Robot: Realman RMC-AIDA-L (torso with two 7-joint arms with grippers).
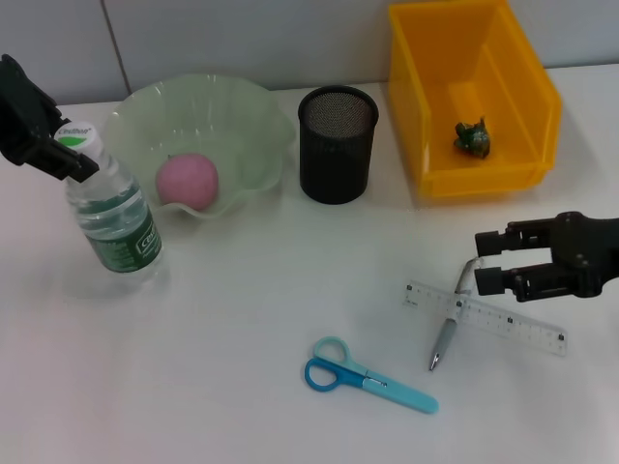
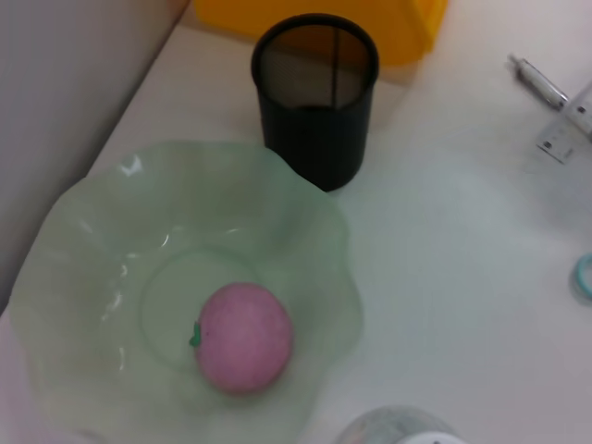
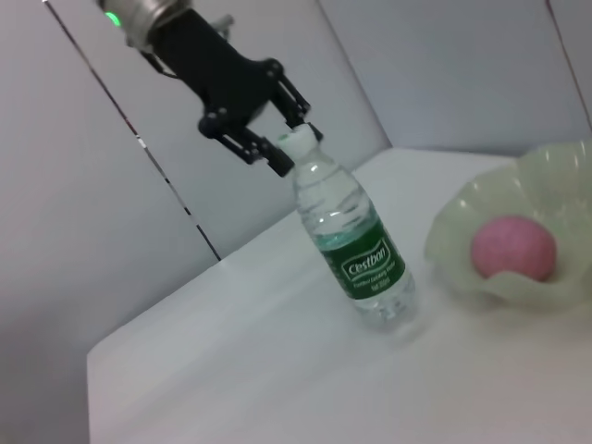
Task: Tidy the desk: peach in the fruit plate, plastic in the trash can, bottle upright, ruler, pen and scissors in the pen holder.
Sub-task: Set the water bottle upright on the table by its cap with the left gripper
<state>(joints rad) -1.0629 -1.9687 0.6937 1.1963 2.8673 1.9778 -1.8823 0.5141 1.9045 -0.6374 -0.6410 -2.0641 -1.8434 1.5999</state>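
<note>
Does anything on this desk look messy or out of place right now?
Yes. The clear plastic ruler, the silver pen lying across it and the blue-handled scissors lie loose on the white desk, while the black mesh pen holder looks empty. Nothing appears spilled or broken.

Lighting is bright, even and diffuse. Shadows beneath the bottle (image 1: 114, 208) and pen holder (image 1: 337, 143) are faint. The left wrist view appears slightly soft, particularly near the frame borders.

We see our left hand (image 1: 60, 150) at the upright bottle's (image 1: 111, 213) cap; our right hand (image 1: 491, 261) hovers above the ruler (image 1: 503, 320).
</note>
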